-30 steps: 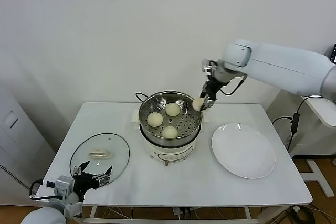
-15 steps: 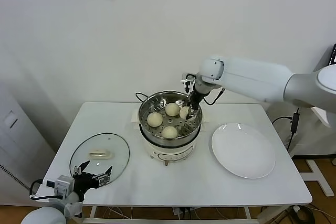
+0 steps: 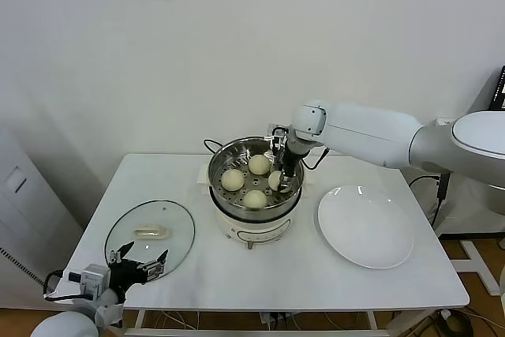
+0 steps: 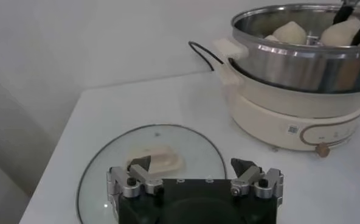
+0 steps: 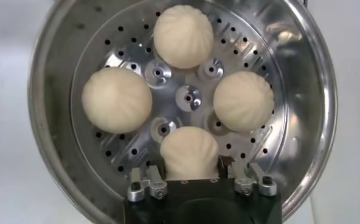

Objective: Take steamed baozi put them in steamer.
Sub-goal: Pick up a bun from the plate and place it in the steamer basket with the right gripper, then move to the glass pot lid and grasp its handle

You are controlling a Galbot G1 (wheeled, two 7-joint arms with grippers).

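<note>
One white table (image 3: pixel 379 286), and on it one steamer (image 3: pixel 254 192) – shiny steel pot with a hole-punched tray on a cream base with a knob (image 4: pixel 321 148) and a small label too tiny to read. Beside it, one round white plate (image 3: pixel 365 226) and one glass lid (image 3: pixel 150 234) with a cream handle. Four buns (image 5: pixel 117 100) sit in the pot, smooth, cream-white, pleated on top. The right gripper (image 5: pixel 196 181) is down inside, fingers either side of the nearest bun – can't tell if it's clamped or let go. The left gripper (image 4: pixel 195 175) hangs spread wide at the table's near left edge, by the lid.
</note>
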